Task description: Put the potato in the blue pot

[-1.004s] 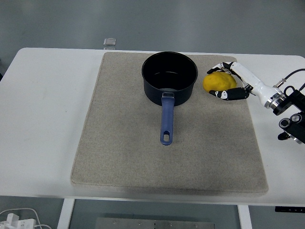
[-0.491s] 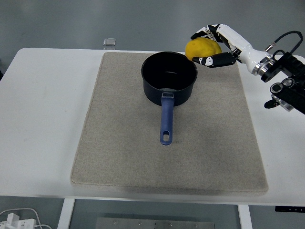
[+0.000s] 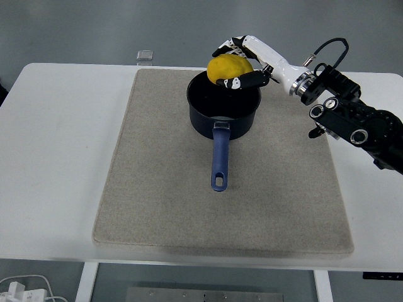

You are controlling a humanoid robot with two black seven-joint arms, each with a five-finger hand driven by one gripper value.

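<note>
A yellow potato hangs in the air over the far rim of the blue pot, held in my right hand, whose white and black fingers curl around it. The pot is dark inside and looks empty; it stands at the back middle of a beige mat. Its blue handle points toward the table's near edge. My right arm reaches in from the right edge. No left arm shows.
The mat covers most of the white table. A small clear square object lies just past the mat's far left corner. White cables show below the table's near left edge.
My right hand lifted the potato off the mat to the right of the pot and carried it up and left, to above the pot's far rim.
</note>
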